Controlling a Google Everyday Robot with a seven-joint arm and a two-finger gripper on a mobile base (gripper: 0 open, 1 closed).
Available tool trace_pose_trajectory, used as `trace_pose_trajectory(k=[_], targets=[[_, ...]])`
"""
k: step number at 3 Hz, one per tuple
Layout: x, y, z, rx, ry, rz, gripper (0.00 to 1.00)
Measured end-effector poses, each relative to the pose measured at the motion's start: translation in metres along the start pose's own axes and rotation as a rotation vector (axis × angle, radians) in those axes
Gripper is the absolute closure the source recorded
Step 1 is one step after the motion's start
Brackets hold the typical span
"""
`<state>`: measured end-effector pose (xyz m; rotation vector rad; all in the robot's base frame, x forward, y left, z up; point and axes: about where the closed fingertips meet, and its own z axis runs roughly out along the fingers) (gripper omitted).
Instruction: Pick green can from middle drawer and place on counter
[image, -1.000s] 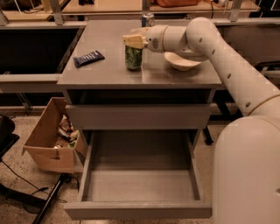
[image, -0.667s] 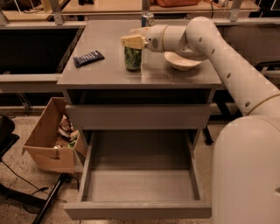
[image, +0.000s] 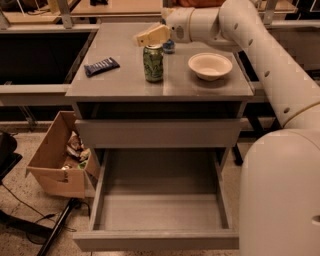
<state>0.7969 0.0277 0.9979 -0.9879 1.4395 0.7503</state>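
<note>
While the cardboard box (image: 52, 165) on the floor at the left and the dark blue snack packet (image: 101, 66) on the left of the counter (image: 120, 82) lie as they did a second ago, the change is at the centre. The green can (image: 153, 63) stands upright on the counter, right of the packet and well in from the edges. The gripper (image: 151, 36), which sat lower, at the can's top, is now raised just above the silver lid and appears to be clear of it. Whether it is open or closed I cannot tell, but it carries nothing. Below, the middle drawer (image: 160, 210) hangs pulled out with its grey floor bare. Behind the green can a small blue can (image: 169, 46) peeps out, and further right the pale bowl (image: 210, 65) sits unmoved, the white arm (image: 260, 45) arching over it. I judge the placing done: the can rests on its own, and only the arm's retreat remains.
</note>
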Motion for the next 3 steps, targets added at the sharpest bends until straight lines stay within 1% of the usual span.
trace_pose_trajectory(k=[1,2,3], targets=[[-0.040,0.016,-0.052,-0.017,0.028,-0.056,0.00],[-0.058,0.014,-0.132,0.138,0.190,-0.067,0.00],[-0.066,0.008,-0.245,0.471,0.398,-0.037,0.00]])
